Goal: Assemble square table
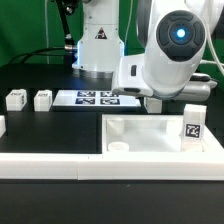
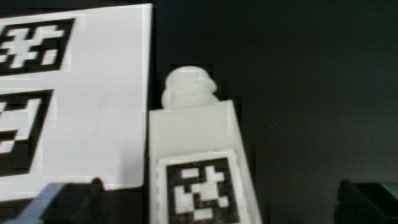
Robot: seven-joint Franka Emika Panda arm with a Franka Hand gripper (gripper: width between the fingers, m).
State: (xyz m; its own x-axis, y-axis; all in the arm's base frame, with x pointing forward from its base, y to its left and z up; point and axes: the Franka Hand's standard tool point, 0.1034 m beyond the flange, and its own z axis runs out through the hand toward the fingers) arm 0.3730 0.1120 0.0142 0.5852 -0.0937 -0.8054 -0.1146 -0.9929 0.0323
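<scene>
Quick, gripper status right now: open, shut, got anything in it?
Gripper: open, holding nothing; a leg post lies between the wide-spread jaws, not gripped.

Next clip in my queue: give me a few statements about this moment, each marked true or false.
1. The fingers stand wide open and grip nothing. True.
2. Two leg posts sit on the exterior view's right of the marker board. False: they sit on its left in that view.
3. In the wrist view, a leg post lies on top of the marker board. False: it lies beside the board, on the black table.
4. The square tabletop carries a black-and-white tag. True.
</scene>
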